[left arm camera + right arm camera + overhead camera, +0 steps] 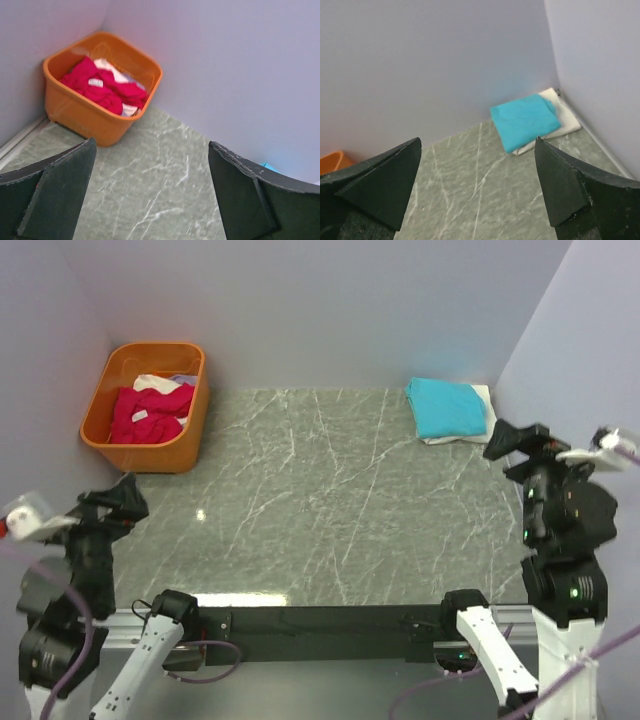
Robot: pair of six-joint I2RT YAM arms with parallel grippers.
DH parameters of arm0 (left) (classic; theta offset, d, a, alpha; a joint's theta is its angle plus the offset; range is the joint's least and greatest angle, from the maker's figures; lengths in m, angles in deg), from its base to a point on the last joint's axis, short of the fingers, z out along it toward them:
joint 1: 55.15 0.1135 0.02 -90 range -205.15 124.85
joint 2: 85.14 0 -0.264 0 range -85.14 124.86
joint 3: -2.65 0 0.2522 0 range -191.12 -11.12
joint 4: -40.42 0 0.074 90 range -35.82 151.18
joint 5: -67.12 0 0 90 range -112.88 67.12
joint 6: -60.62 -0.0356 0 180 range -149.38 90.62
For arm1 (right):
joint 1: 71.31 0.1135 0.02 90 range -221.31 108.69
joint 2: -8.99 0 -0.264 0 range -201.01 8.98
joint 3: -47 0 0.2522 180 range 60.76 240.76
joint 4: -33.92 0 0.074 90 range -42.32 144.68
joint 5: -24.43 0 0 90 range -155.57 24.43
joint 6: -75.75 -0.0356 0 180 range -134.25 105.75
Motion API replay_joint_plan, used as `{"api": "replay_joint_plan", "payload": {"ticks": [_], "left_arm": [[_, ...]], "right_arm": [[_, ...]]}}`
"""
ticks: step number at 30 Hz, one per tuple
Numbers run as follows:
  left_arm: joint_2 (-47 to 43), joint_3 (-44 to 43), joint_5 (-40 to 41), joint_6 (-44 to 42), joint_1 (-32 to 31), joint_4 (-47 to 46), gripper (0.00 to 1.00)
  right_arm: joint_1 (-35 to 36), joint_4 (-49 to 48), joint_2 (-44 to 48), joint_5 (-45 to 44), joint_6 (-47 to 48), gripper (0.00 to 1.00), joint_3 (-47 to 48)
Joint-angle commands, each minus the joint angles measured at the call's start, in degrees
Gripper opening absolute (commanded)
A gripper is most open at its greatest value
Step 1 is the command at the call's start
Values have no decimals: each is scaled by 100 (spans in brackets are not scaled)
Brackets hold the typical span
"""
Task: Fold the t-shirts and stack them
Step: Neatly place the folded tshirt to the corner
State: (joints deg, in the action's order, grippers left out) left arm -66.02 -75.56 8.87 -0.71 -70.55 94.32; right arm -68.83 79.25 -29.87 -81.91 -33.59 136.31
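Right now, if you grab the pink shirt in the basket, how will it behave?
Probably floppy: the pink shirt lies crumpled in the orange basket, so it should sag and unfold when lifted. It may also drag up the white shirt lying against it.

Overhead camera sees whole table (320, 490); wrist cameras (high) face far corners.

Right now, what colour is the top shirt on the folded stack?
The top shirt is turquoise, over a white shirt; clearest in the right wrist view.
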Motion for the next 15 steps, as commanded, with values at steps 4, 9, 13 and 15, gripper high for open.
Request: {"api": "replay_joint_plan", "payload": {"ticks": [4, 9, 13, 15], "left_arm": [[-1163, 827, 245, -63, 19, -225, 99], [-1726, 1732, -37, -72, 11, -682, 100], [-1972, 2434, -265, -72, 11, -1060, 99], [-2201, 2655, -274, -28, 11, -1280, 99]], "right_arm": [[701, -1142, 1413, -467, 412, 100, -1822], [780, -1575, 2371, -432, 606, 100, -2895], [833, -1794, 2742, -265, 808, 100, -3449], [894, -1874, 2909, -212, 870, 100, -3731]]}}
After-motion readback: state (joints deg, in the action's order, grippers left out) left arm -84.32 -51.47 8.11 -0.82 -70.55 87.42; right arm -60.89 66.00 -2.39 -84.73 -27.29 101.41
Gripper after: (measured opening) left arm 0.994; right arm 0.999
